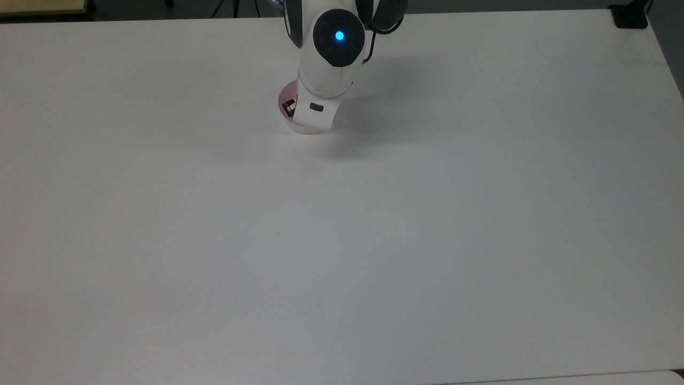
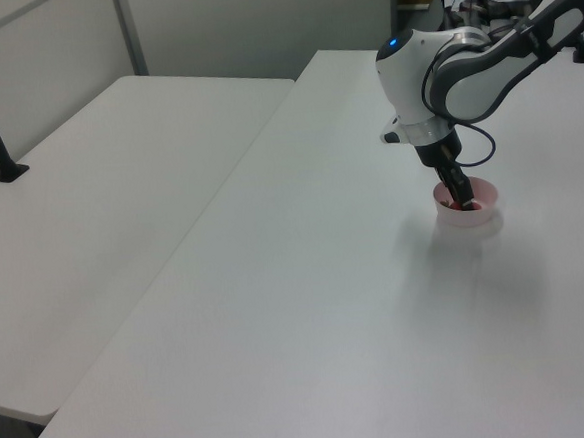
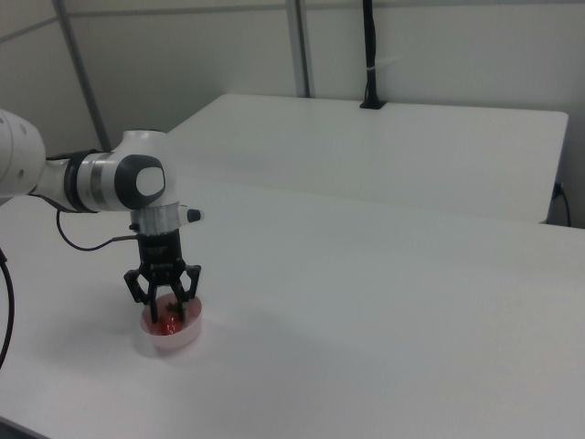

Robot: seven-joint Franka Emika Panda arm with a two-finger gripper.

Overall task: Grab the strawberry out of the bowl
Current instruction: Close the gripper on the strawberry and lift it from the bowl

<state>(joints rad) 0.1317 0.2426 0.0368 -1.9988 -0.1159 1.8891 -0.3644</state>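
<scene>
**Gripper down in bowl, straddling strawberry**

Broad white matte tabletop [image 1: 374, 240] carries everything, spreading out on all sides below the gripper. White-and-grey Franka arm [image 3: 110, 183] reaches down over it, wrist pointing almost straight down.

Small round pale pink plastic bowl [image 3: 170, 333] sits directly under the gripper, on the tabletop. Black two-finger gripper [image 3: 164, 306] is lowered into it, fingers spread apart, nothing clamped yet; tips are at or just inside the rim in the right view.

Small glossy red strawberry [image 3: 166, 320] lies in the bowl, between and just below the fingertips.

Handling, judged: light, soft, easily bruised, glossy skin likely slippery, so close gently. Best hold is across the widest red part, not the leafy end. The light bowl may slide or lift if a finger catches the wall.

Hard to make out: green cap, the strawberry's orientation, and whether fingertips touch it. In the top view the wrist covers most of the bowl.
</scene>
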